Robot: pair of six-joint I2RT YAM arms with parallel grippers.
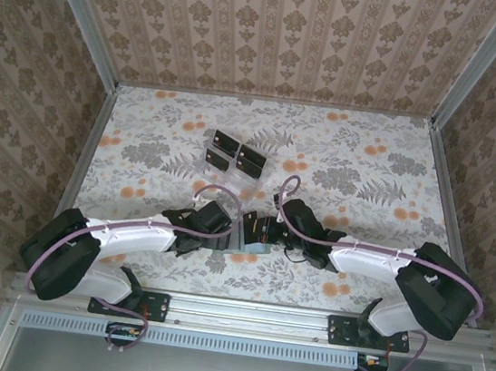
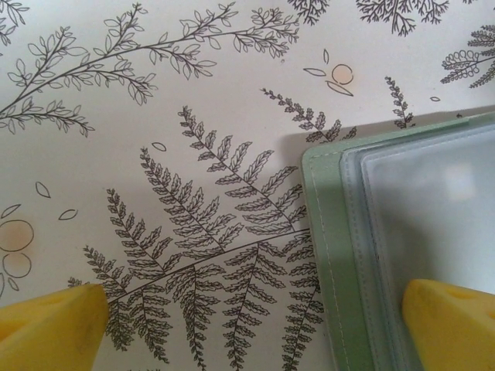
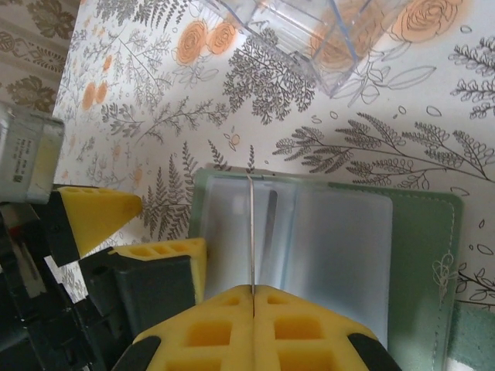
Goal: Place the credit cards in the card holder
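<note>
- The card holder point(image 2: 321, 232), a flat grey-green wallet-like sleeve with stitched edges, lies opened out on the floral-patterned table point(image 1: 367, 183). It sits close to the middle of the near edge, between the two arms.
- Its inside faces up and carries clear plastic pockets that look pale and glossy. One credit card, seen edge-on, is held above the holder.
- The right pincer point(image 3: 253, 294) is closed. The edge-on card runs straight into the seam between its yellow fingertips, so it appears to be pinching that credit card.
- The left pincer point(image 2: 247, 328) is spread wide and holds nothing. One yellow fingertip is over bare table, and the other overlaps the holder's clear pocket near its corner.
- A clear plastic slotted rack point(image 3: 325, 46) stands around the table's middle, towards the far edge from the holder and well apart from it.
- The other credit cards point(image 1: 252, 160), small thin black rectangles, sit in that rack, as far as the top view tells.
</note>
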